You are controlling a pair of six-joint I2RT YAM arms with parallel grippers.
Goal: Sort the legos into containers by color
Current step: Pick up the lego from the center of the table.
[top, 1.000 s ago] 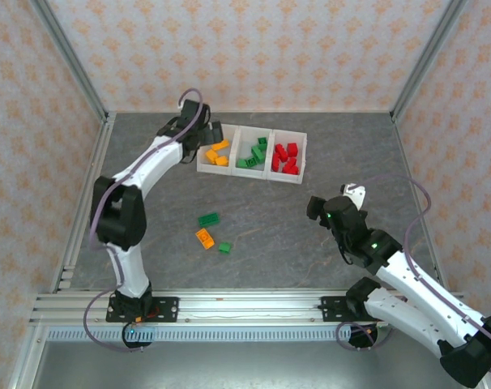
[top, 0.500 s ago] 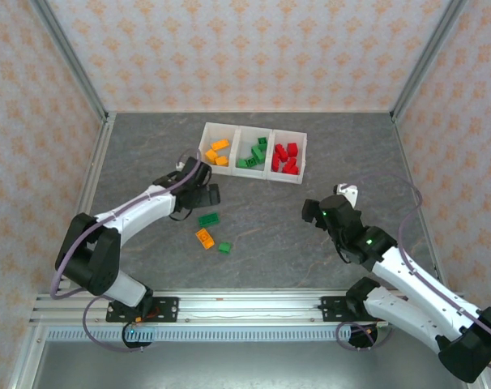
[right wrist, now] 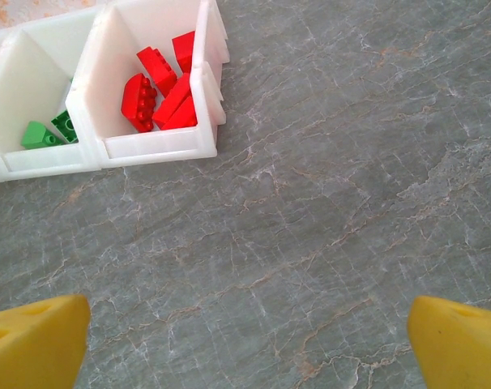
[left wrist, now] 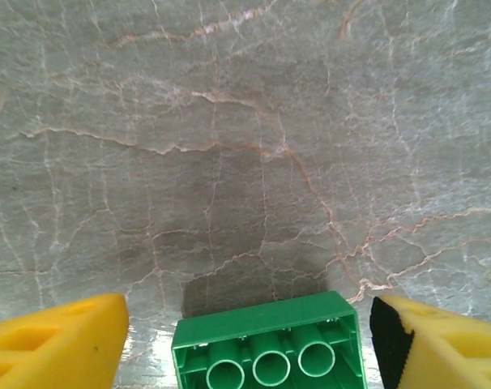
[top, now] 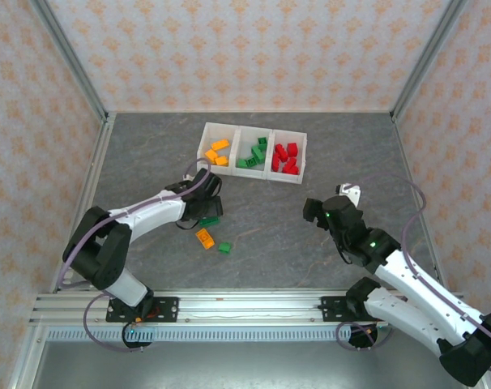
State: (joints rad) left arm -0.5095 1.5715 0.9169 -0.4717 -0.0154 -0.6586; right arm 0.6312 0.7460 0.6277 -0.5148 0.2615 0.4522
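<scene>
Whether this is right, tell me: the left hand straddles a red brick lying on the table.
No. The brick the left hand straddles is green, not red, as the left wrist view shows; it does lie on the table.

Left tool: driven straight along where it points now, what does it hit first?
The green brick, hollow side facing the wrist camera, sitting between the left tool's open fingers. Behind it lies the tabletop. How far off the brick is, I can't tell.
</scene>
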